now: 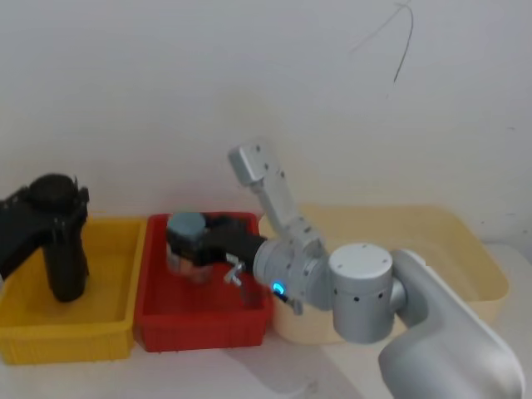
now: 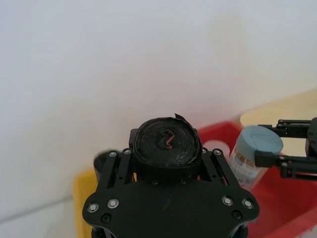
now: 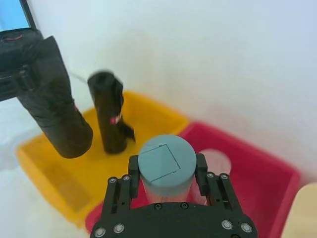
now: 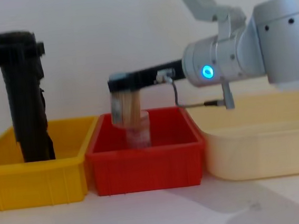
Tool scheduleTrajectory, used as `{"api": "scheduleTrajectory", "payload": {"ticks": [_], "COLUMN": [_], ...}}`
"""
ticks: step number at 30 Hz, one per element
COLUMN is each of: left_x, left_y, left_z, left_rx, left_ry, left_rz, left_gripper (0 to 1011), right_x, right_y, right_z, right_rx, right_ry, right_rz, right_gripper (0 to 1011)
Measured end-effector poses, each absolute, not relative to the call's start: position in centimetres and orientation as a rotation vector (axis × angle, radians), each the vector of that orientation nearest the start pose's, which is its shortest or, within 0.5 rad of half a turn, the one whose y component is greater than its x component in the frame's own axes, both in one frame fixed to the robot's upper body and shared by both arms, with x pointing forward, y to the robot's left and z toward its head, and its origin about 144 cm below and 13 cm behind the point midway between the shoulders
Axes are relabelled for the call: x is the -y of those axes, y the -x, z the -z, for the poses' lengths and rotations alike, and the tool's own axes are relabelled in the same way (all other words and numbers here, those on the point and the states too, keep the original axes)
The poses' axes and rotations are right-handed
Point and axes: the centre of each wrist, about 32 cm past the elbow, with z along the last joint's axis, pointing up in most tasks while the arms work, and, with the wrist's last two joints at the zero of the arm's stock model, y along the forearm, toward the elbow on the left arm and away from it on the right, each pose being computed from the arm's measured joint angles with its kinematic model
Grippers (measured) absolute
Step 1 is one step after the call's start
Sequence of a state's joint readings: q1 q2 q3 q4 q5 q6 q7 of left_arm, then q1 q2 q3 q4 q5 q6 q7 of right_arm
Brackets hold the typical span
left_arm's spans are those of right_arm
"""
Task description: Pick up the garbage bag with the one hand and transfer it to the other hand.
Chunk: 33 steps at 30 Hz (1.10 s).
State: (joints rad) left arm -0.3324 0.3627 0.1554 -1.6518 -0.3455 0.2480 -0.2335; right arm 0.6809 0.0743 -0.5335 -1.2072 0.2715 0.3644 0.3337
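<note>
The garbage bag [image 3: 58,111], a plain black roll, hangs tilted over the yellow bin [image 3: 153,116] with my left gripper [image 3: 22,74] shut on its upper part. From the left wrist, its round top [image 2: 167,145] sits clamped between the fingers [image 2: 214,166]. In the head view it is at the far left [image 1: 56,199]. My right gripper [image 3: 163,167], on the arm with the blue ring [image 1: 278,289], is shut on a jar with a grey-blue lid [image 1: 186,229] held above the red bin [image 1: 199,320].
A second black roll with a small red mark [image 3: 110,116] stands upright in the yellow bin. Another small clear jar [image 4: 139,134] sits in the red bin. A wide beige tub [image 1: 465,249] is to the right. A white wall stands close behind.
</note>
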Motion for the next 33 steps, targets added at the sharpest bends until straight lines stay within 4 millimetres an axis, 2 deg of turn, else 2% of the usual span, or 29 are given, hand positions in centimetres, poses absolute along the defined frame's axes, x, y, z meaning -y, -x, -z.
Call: {"api": "scheduleTrajectory", "payload": {"ticks": [2,7,12,20,33], "left_x": [-27.7,-27.8,-27.5,-26.6,-24.1], "left_y": [-52.7,-52.8,-53.8,-55.6,-60.1], "left_z": [-129.9,-131.5,-133.7,-135.5,-137.1], "left_rx": [0.16,0.203,0.265,0.317,0.356], "left_ry": [0.028,0.039,0.054,0.075,0.118], "left_rz": [-1.167,-1.155,-1.116,-1.06,-0.932], "left_gripper": [523,523,523,523,523], "right_x": [10.5,11.2,12.3,13.9,16.6], "right_y": [-60.1,-60.3,-60.6,-61.0,-61.1], "right_z": [-127.9,-129.6,-130.9,-132.4,-133.3], "right_rx": [-0.009,0.032,0.068,0.116,0.167], "right_ry": [0.183,0.136,0.1,0.076,0.088], "right_rz": [0.795,0.82,0.867,0.944,1.102], "right_gripper": [645,645,645,645,645]}}
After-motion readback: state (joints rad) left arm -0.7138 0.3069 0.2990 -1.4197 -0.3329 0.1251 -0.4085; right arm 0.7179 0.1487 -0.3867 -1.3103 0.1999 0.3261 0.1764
